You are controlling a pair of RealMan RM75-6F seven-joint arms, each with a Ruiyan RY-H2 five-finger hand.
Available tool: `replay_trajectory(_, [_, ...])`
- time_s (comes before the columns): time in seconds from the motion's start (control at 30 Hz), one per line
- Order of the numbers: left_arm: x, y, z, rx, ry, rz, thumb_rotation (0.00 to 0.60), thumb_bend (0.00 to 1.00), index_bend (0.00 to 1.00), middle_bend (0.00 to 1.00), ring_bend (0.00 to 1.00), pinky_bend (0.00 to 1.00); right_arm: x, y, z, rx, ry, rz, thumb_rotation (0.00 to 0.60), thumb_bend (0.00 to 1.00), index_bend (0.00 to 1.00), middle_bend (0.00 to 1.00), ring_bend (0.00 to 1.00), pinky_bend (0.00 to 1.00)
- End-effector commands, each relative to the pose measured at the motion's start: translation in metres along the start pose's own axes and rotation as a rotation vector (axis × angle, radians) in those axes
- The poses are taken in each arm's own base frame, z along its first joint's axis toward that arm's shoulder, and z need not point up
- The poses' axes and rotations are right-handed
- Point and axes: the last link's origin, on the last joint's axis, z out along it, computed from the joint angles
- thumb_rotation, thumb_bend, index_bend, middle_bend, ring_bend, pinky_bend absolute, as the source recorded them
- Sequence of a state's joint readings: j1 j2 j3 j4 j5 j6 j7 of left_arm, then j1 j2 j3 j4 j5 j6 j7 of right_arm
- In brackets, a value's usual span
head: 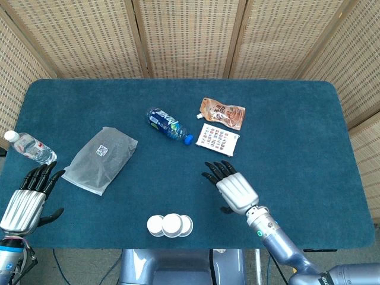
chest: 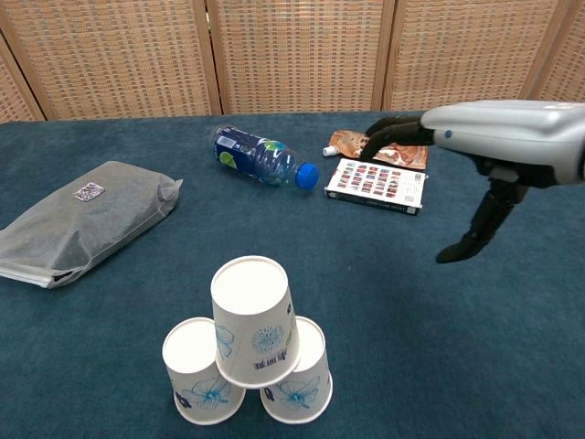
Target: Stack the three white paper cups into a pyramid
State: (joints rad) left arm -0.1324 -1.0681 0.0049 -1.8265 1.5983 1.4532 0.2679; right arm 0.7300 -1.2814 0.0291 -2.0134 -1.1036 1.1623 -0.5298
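Observation:
Three white paper cups with blue flower prints stand as a pyramid near the table's front edge: a top cup (chest: 253, 320) rests upside down on a left cup (chest: 198, 371) and a right cup (chest: 302, 372). From above the cup pyramid (head: 170, 225) shows as three white discs in a row. My right hand (head: 234, 187) (chest: 484, 155) hovers open to the right of the stack, apart from it, holding nothing. My left hand (head: 27, 200) stays open at the table's left front corner, fingers spread.
A grey plastic pouch (head: 100, 159) lies at the left, a clear water bottle (head: 31, 148) by the left edge. A blue bottle (head: 168, 124), an orange snack pouch (head: 222, 113) and a flat printed box (head: 217, 139) lie mid-table.

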Motion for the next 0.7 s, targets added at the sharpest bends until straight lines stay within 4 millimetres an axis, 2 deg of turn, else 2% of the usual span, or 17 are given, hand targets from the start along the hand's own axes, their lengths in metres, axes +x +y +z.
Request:
replay_trajectory(0.03, [0.0,0.001,0.0,-0.001,0.003,-0.001,0.6,0.23,0.11,0.0,0.0,0.07,-0.003,0.043,-0.013,-0.088,0.07,0.008,0.6,0.14,0.16,0.0,0.0,0.0])
replay_trajectory(0.2, [-0.002,0.003,0.001,-0.012,0.01,-0.006,0.6,0.23,0.1,0.0,0.0,0.07,-0.013,0.085,-0.034,-0.168,0.141,0.015,0.6,0.14,0.16,0.0,0.0,0.0])
replay_trajectory(0.37, [-0.004,0.004,0.002,-0.015,0.018,-0.007,0.6,0.23,0.08,0.0,0.0,0.07,-0.021,0.105,-0.054,-0.202,0.178,-0.003,0.6,0.14,0.16,0.0,0.0,0.0])
replay_trajectory(0.53, [-0.007,0.001,0.002,0.0,0.024,-0.004,0.6,0.23,0.04,0.0,0.0,0.07,-0.03,0.118,-0.085,-0.227,0.235,-0.016,0.6,0.14,0.16,0.0,0.0,0.0])
replay_trajectory(0.7, [-0.008,-0.001,0.004,0.012,0.033,-0.004,0.6,0.22,0.01,0.0,0.0,0.06,-0.036,0.122,-0.117,-0.242,0.284,-0.04,0.6,0.14,0.14,0.0,0.0,0.0])
